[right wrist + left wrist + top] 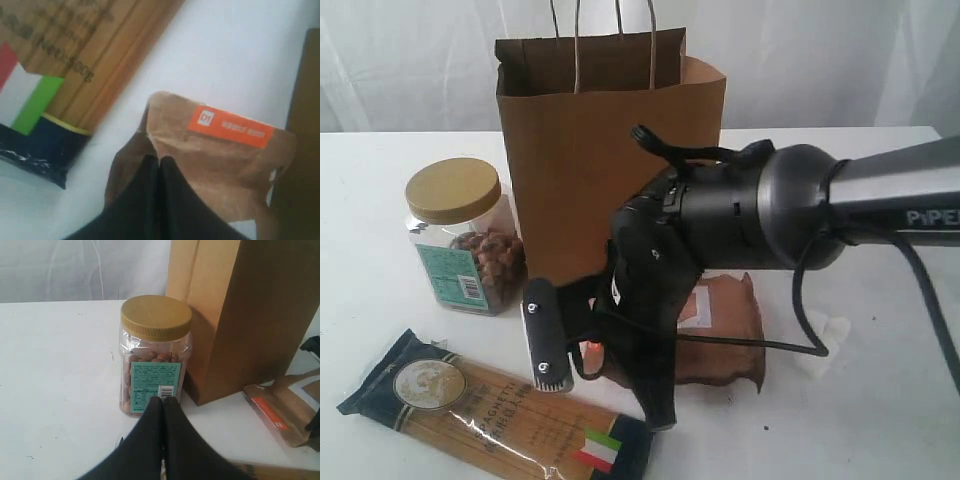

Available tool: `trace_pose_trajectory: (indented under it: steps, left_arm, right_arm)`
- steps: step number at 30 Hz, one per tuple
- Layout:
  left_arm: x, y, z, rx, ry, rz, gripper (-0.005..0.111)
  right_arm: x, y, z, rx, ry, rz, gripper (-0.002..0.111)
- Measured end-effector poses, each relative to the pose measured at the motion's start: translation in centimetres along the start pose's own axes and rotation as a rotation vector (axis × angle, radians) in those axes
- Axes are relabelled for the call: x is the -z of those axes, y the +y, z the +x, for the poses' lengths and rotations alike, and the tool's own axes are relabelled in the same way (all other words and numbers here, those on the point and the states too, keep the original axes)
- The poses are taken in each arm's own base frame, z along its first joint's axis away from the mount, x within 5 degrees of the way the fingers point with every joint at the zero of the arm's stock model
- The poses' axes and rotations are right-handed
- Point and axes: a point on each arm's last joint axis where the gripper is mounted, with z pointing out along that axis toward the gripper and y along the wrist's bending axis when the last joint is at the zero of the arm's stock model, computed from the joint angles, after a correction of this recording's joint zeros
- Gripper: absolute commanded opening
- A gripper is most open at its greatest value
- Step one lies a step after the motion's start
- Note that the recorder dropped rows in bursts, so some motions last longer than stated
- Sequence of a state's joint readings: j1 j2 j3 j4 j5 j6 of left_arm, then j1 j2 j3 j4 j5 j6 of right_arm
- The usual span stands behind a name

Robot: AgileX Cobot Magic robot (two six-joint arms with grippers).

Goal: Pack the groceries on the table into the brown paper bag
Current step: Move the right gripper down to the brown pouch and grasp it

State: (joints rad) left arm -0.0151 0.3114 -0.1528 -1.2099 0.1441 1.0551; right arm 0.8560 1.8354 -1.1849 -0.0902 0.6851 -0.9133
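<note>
The white table (360,220) is seen stretching wide, with the brown paper bag (610,150) stood upright on it. The spaghetti packet (490,415) is laid flat at the near edge. The nut jar (460,240) is set just beside the bag's left side. The copper pouch (725,335) is laid flat before the bag, and its edge is pinched by the right gripper (158,162). The left gripper (162,401) is pressed together on nothing, near the jar.
</note>
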Motion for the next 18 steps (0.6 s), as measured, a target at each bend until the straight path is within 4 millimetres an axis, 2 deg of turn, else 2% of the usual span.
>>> trace_pose_trajectory:
  steps: [5,8,12,18]
  left_arm:
    - [0.0,0.0,0.0,0.0,0.0,0.0,0.0]
    - [0.0,0.0,0.0,0.0,0.0,0.0,0.0]
    - [0.0,0.0,0.0,0.0,0.0,0.0,0.0]
    - [0.0,0.0,0.0,0.0,0.0,0.0,0.0]
  right_arm:
    - [5.3,0.0,0.3,-0.223,-0.021,0.087,0.0]
    - [8.3,0.1,0.5,-0.296,-0.076,0.135,0.0]
    - [11.0,0.4,0.7,-0.345,-0.141,0.168,0.0]
    - [13.3,0.6,1.0,-0.406,-0.201,0.212,0.0]
